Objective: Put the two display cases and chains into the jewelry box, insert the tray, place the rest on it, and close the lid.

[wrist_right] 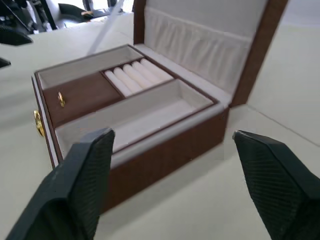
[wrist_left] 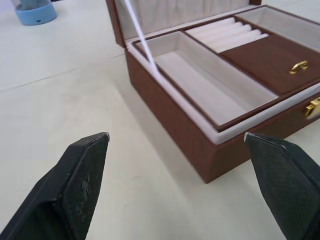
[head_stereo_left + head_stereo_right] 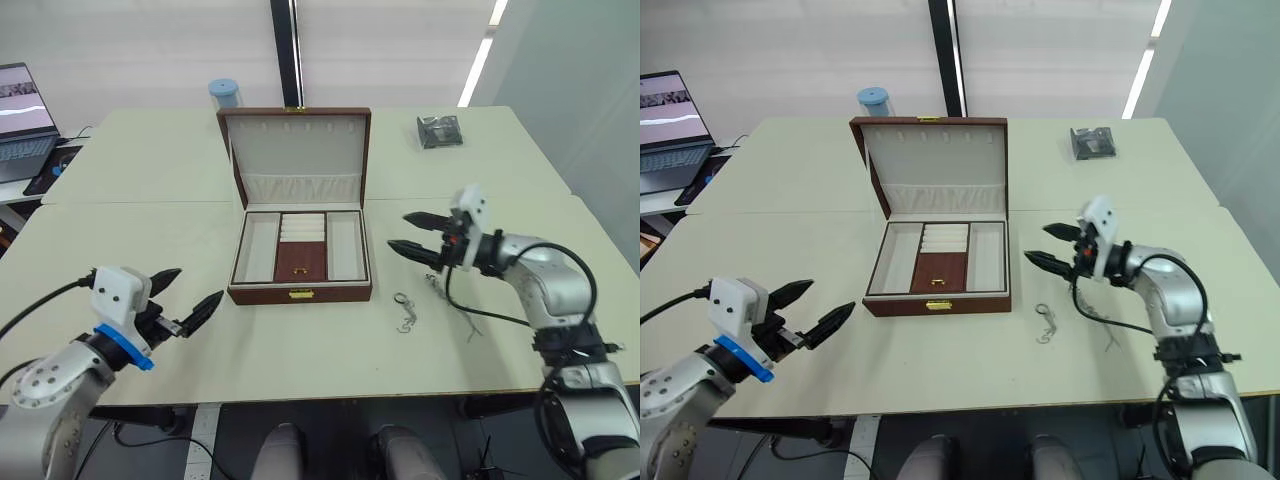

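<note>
The tray [image 3: 300, 245] is seated in the jewelry box [image 3: 300, 292], lid [image 3: 297, 150] raised. Left gripper [image 3: 188, 298] and right gripper [image 3: 420, 235] are held released, flanking the box.

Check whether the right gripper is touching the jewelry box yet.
Apart. In the left eye view, bare table shows between the right gripper and the jewelry box; its fingers are spread wide and hold nothing.

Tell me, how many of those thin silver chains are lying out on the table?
2 that I can make out: one chain right of the jewelry box, another chain under the right end effector. More may be hidden.
</note>
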